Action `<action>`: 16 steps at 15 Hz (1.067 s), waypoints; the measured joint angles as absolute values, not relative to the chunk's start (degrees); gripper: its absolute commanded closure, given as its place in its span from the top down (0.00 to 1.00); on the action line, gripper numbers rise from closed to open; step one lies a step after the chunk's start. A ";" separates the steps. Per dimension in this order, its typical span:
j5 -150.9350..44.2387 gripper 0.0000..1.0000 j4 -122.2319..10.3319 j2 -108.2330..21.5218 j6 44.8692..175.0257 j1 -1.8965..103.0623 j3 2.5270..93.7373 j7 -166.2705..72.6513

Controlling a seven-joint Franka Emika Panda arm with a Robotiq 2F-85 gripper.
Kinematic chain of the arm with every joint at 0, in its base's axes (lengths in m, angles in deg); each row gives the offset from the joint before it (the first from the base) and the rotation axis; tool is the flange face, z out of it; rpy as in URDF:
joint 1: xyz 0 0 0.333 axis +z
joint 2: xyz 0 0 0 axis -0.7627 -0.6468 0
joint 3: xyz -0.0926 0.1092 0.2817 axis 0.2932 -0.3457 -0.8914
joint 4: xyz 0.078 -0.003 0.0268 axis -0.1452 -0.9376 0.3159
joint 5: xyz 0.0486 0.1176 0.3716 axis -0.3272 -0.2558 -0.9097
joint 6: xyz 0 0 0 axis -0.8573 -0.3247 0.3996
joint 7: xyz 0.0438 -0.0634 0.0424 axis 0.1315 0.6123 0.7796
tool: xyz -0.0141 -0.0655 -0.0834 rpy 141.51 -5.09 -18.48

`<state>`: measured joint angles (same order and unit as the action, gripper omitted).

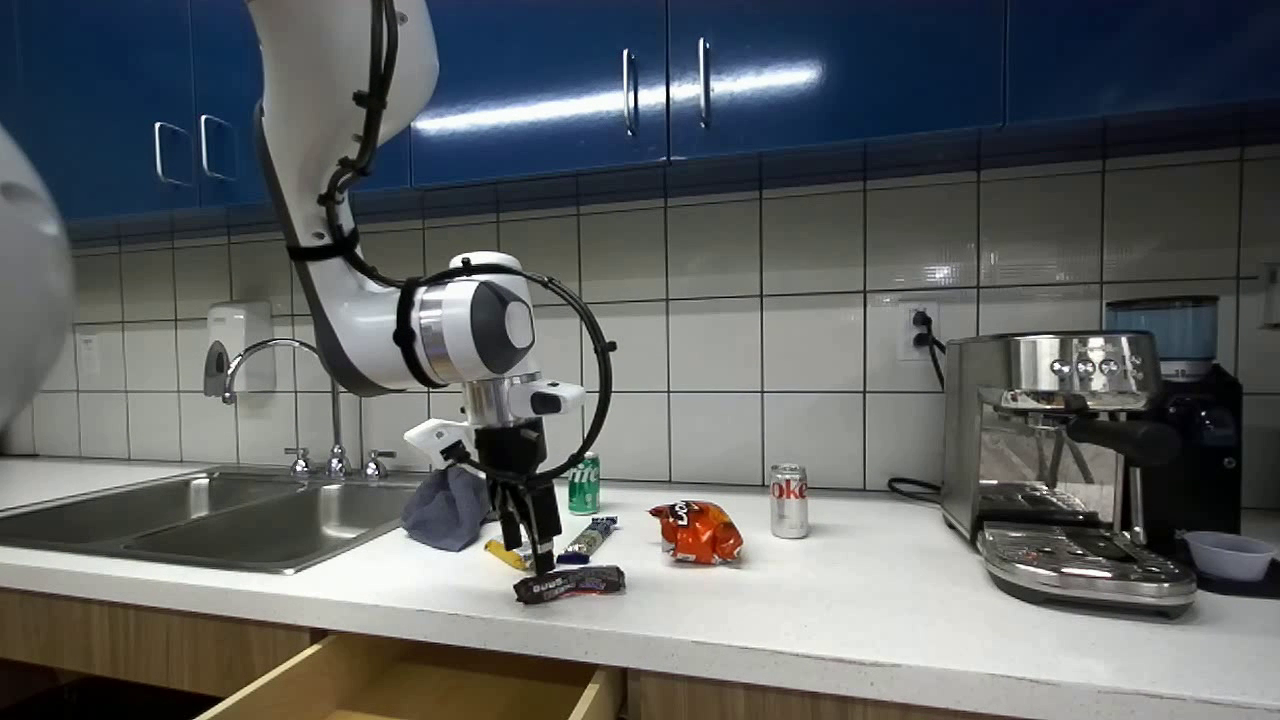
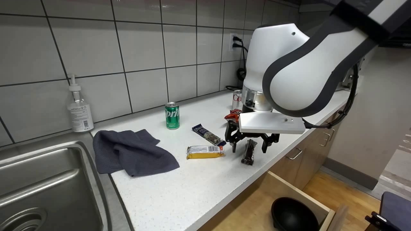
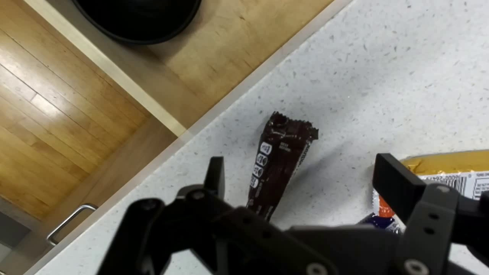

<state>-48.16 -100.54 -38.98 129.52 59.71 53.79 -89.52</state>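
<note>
A dark brown wrapped bar [image 3: 280, 160] lies on the white counter near its front edge. My gripper [image 3: 301, 175] is above it with its fingers wide apart, and the bar runs between them, nearer the left one in the wrist view. Nothing is gripped. In an exterior view, the gripper [image 2: 249, 149] stands over the same dark bar [image 2: 248, 154]. A yellow and white wrapped bar [image 2: 205, 154] sits beside it towards the sink, with a dark blue wrapped bar [image 2: 208, 134] just behind. The right finger partly covers the yellow bar [image 3: 470, 164] in the wrist view.
Below the counter an open wooden drawer [image 2: 247, 208] holds a black bowl [image 2: 293, 213]. Further back are a green can [image 2: 172, 117], a red chip bag [image 1: 697, 533] and a silver can [image 1: 789, 505]. A grey towel [image 2: 131, 152] lies by the sink [image 2: 38, 189]; a coffee machine [image 1: 1050, 370] stands far off.
</note>
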 measured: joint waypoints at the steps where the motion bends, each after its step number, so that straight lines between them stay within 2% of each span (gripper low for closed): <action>1: -47.81 1.00 -100.51 -39.05 129.52 59.58 53.95 -90.06; 16: -47.50 1.00 -96.56 -43.91 129.52 58.70 55.16 -92.43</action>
